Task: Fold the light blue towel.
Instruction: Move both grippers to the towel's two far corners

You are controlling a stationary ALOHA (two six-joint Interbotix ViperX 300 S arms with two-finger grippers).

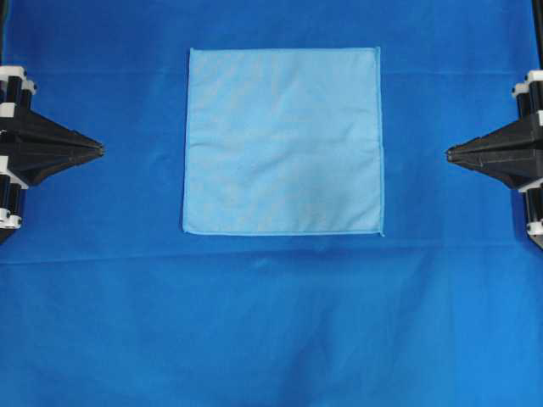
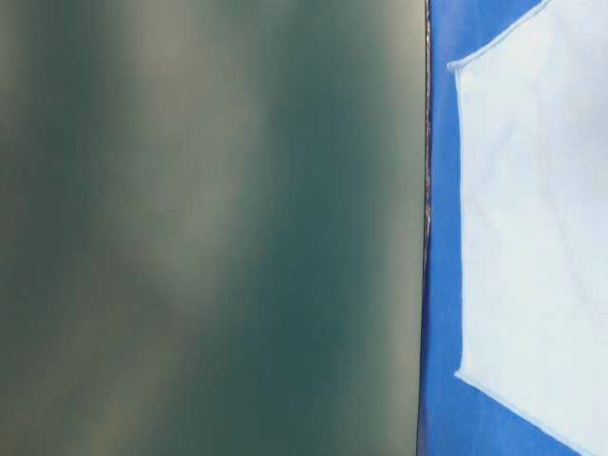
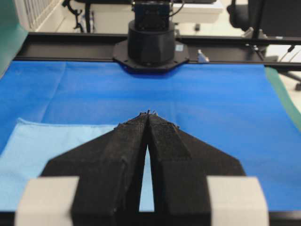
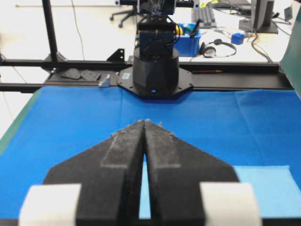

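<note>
Light blue towel (image 1: 282, 140): I see it flat, unfolded, on the table cloth (image 1: 271, 331).
Left pincer (image 1: 100, 149): closed, empty.
Right pincer (image 1: 450, 153): closed, empty.

Light blue towel (image 2: 537, 228) flat on blue table cloth (image 2: 442, 285), R of blurred grey-green panel (image 2: 209, 228); cloth strip betw. them.

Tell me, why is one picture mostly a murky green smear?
Table-level view: a blurred grey-green surface sits too close to focus, leaving only a strip of light blue towel, washed out nearly white. Overhead view: evenly lit and sharp. Wrist views: each claw in front looks slightly soft.
</note>
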